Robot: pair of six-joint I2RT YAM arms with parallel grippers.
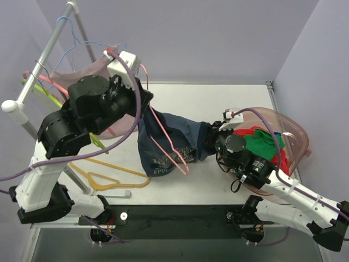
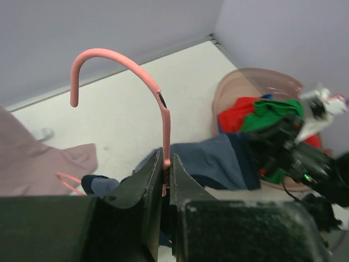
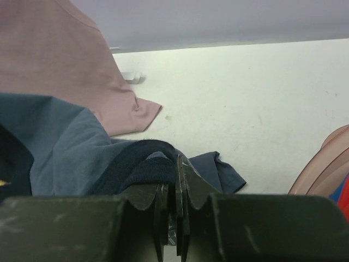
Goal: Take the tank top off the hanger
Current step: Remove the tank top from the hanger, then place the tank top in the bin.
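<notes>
left gripper (image 2: 166, 164) pinching thin pink wire hanger (image 2: 167, 131) at its neck; dark navy fabric tank top (image 1: 180, 134) strung off it, long axis toward 3 o'clock, far end clamped in right gripper (image 3: 175, 164).

rack (image 1: 43, 54): upper left of the top view, behind the left arm.
cloth (image 1: 82, 76): hanging on the rack, upper left.
tank top (image 1: 163, 147): centre of the worktop (image 1: 229, 103), between the two arms; right end in the right jaws.
hanger (image 2: 166, 125): inside the tank top, stem in the left jaws, hook above them.
bin (image 1: 300, 131): right side, on the worktop, behind the right arm.
clothes (image 1: 262, 143): in the bin.
second hanger (image 1: 144, 180): lower left, flat on the worktop, left of the tank top.
</notes>
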